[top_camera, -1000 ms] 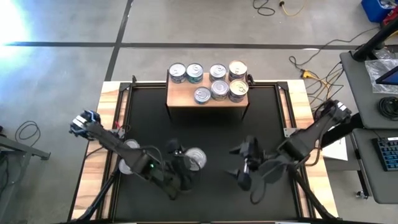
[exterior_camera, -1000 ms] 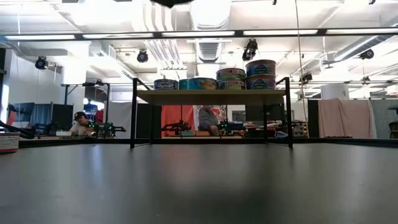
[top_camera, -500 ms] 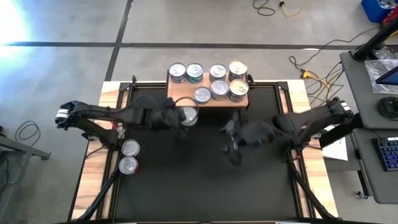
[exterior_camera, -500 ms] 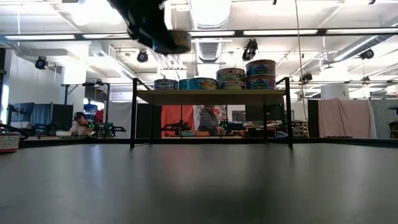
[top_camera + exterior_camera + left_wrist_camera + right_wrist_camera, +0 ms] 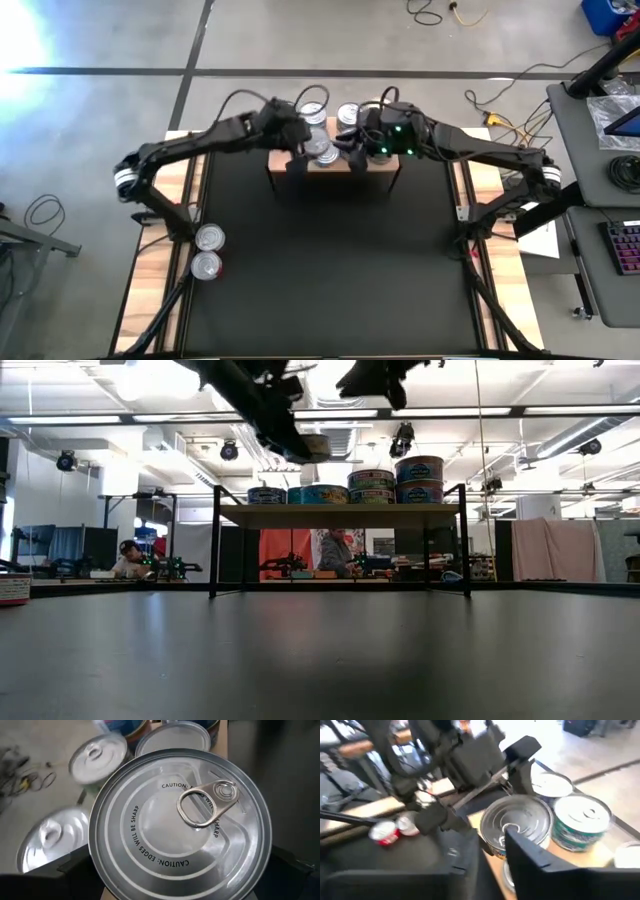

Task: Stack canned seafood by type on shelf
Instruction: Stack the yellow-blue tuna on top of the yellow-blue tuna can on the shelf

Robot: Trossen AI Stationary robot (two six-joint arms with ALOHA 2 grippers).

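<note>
My left gripper hangs over the wooden shelf at the far edge, shut on a silver tin with a pull ring; the low view shows that tin above the shelf top. Several tins stand on the shelf, two of them in stacks of two. Two more tins stand on the table's left side. My right gripper is open and empty, high over the shelf right beside the left one. My left gripper pinches the tin by its side wall, one finger on each of two opposite sides. The fingers come from above, pointing down. The tin hangs top up, lifted clear above the shelf and the tins on it.
The black mat covers the table between wooden edges. The shelf stands on thin black legs. Cables lie on the floor beyond the table. A desk with a keyboard is at the right.
My left gripper has carried the tin from the near middle of the table toward the far edge and up over the shelf. My right gripper has gone from the near right of the mat toward the far edge and now hangs over the shelf beside it.
</note>
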